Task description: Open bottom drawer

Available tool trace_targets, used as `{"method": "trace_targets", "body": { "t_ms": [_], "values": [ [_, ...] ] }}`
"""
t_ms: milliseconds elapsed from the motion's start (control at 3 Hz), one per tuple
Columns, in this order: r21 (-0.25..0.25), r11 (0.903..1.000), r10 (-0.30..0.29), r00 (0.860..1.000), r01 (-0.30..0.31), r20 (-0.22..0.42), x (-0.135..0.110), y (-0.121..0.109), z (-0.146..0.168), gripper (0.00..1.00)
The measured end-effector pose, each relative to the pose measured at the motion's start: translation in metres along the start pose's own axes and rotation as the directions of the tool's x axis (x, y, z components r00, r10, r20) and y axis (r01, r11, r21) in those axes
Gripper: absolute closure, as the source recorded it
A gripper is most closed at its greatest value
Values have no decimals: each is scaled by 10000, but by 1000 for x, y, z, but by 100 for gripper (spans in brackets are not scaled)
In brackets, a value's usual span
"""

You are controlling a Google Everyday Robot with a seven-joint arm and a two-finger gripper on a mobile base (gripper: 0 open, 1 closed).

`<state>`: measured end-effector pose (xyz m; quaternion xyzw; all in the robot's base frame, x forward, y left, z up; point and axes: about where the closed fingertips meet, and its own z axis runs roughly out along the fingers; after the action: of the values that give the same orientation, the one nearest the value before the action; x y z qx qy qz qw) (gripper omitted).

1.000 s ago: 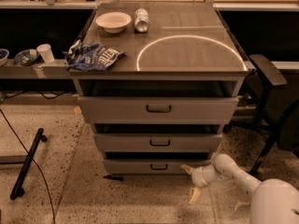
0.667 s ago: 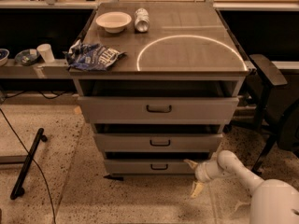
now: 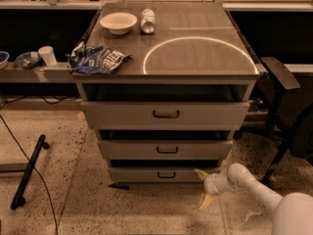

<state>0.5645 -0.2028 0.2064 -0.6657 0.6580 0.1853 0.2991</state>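
Camera view from above and in front of a grey metal cabinet (image 3: 195, 58) with three drawers stacked one under another, standing on a speckled floor. The bottom drawer (image 3: 137, 176), the narrowest and shallowest of the three, sits lowest, just to the left of the jaws. Its small dark loop handle (image 3: 166, 175) lies at the centre of its flat front, further left of the jaws and roughly level with the upper fingertip. The robot's white arm (image 3: 254, 190) comes in from the lower right corner, and its gripper (image 3: 203, 187) hangs near the floor beside the right end of that drawer front. The jaws stand apart, one pale finger (image 3: 200, 173) pointing up toward the drawer's right corner and the other down toward the floor, with nothing held between them. Above the jaws are the mid-sized drawer (image 3: 127, 150) and the widest drawer (image 3: 117, 114). Far above them, on the cabinet top, rest a white bowl (image 3: 118, 22), a can (image 3: 147, 20) and a crumpled blue snack bag (image 3: 98, 58). The gripper appears to be off the handle, so the step in hand seems to be the approach. To do it well, the gripper likely needs to travel left along the drawer front until the handle lies between the spread fingers. It should then close across the loop, take a firm hold, and pull straight out and level so the shallow drawer does not bind.
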Motion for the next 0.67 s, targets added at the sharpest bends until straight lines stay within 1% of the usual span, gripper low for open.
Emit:
{"method": "trace_targets", "body": {
  "t_ms": [333,667],
  "values": [
    [1026,9935,-412,9965,486,-732,5,-2,-6,0],
    [1898,9775,-623,9856,920,-1574,18,-5,-21,0]
  ]
}}
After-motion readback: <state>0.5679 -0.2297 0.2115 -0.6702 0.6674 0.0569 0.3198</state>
